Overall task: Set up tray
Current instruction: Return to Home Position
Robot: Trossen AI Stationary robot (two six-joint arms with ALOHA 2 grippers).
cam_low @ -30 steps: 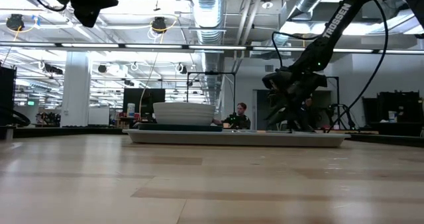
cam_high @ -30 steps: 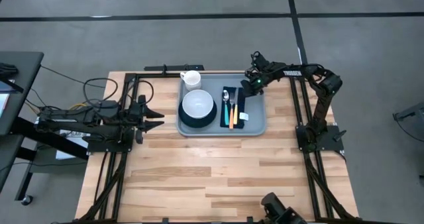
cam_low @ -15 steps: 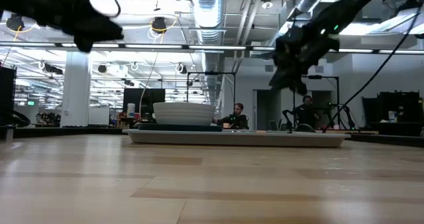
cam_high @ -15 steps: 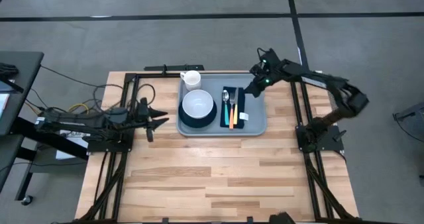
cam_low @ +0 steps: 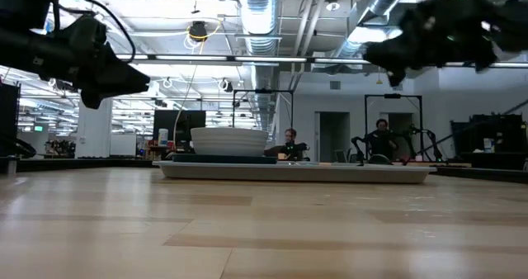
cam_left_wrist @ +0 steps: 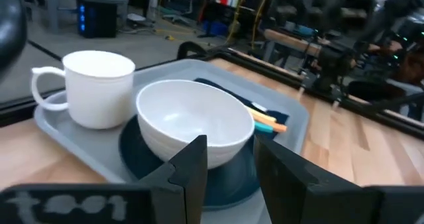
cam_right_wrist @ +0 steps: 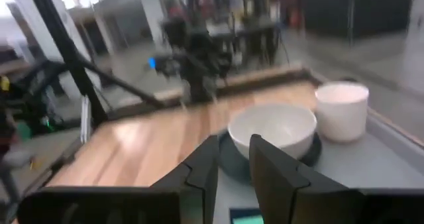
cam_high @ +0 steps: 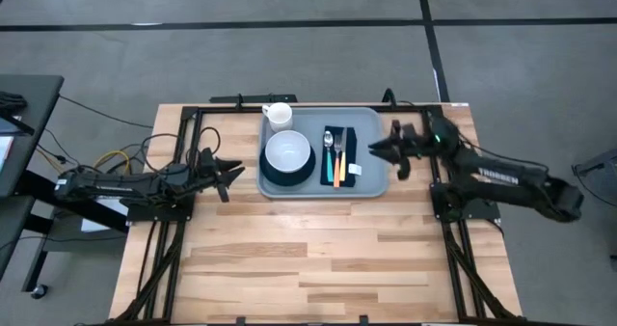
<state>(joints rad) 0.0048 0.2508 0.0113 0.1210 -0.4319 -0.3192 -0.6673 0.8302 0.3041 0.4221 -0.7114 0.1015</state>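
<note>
Judged large light blue-grey rectangular plastic tray (cam_high: 372, 182) fully laid. Found left gripper (cam_high: 232, 174) and right gripper (cam_high: 378, 152) slightly parted, empty, flanking it.

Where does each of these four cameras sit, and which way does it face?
High view: above the table, looking straight down; left end effector and right end effector flank the tray.
Low view: at tabletop height, level toward the tray's side; left arm and right arm overhead.
Left wrist view: on the left arm, facing bowl and mug; own fingers show.
Right wrist view: on the right arm, facing them from opposite; own fingers show.
Both wrist views share bowl and mug.
</note>
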